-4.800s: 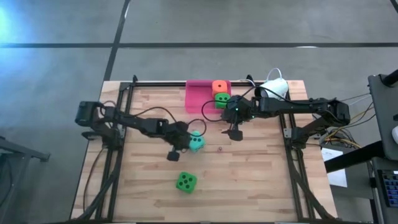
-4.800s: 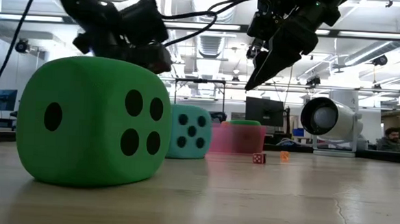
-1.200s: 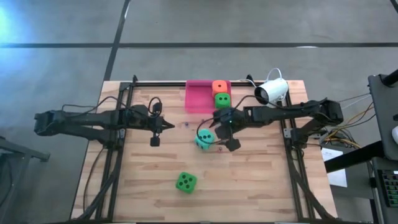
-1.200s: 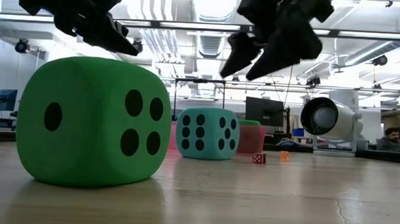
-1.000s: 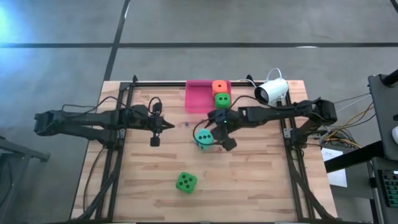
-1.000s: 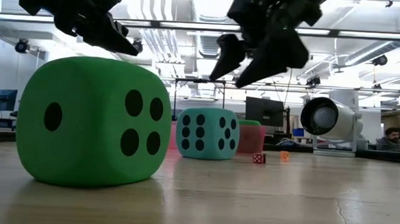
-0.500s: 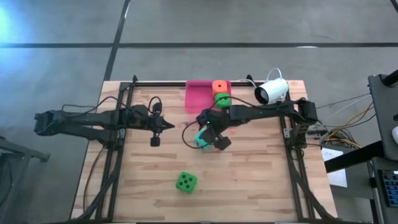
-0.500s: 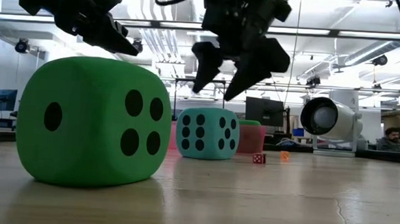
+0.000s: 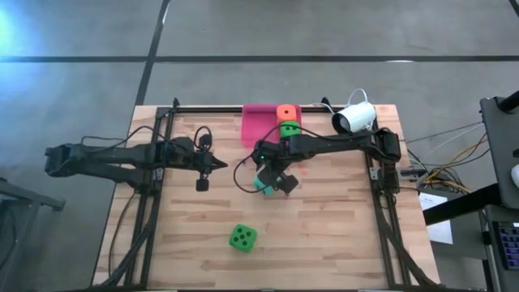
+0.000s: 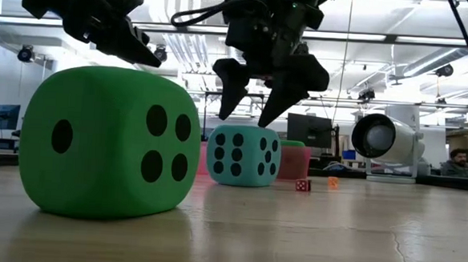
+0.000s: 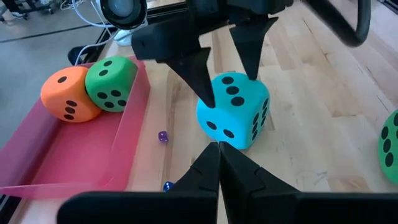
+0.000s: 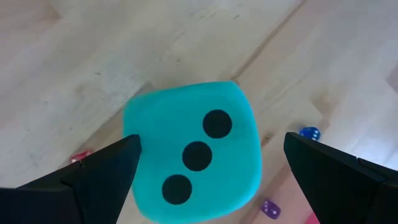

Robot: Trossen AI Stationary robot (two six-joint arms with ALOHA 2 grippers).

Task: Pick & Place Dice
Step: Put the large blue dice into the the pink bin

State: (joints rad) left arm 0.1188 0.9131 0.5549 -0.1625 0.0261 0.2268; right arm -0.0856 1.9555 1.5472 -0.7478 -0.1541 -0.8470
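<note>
The teal die (image 9: 260, 181) (image 10: 243, 155) (image 11: 235, 111) rests on the table near its middle, its three-pip face (image 12: 193, 149) up. My right gripper (image 9: 272, 176) (image 10: 245, 109) (image 12: 211, 167) hovers open just above it, pointing steeply down, one fingertip over each side of the die's top. My left gripper (image 9: 222, 164) (image 11: 219, 148) waits shut, left of the die and above the table. A green die (image 9: 242, 237) (image 10: 109, 143) lies near the front edge. The orange die (image 9: 285, 113) (image 11: 68, 93) and another green die (image 9: 289, 128) (image 11: 111, 81) sit in the pink tray (image 9: 258, 127).
A white camera (image 9: 354, 118) (image 10: 386, 143) stands at the back right. Tiny dice lie on the wood around the teal die: a purple one (image 11: 163, 136) and a blue one (image 12: 309, 132). The pink tray (image 11: 74, 155) stands at the far edge. Bare wood lies at the front right.
My right gripper has moved toward the table's left edge and sunk slightly, coming from beside the teal die to right over it. It has rolled and tipped more steeply down, and it has stayed open. The teal die has turned and shifted slightly.
</note>
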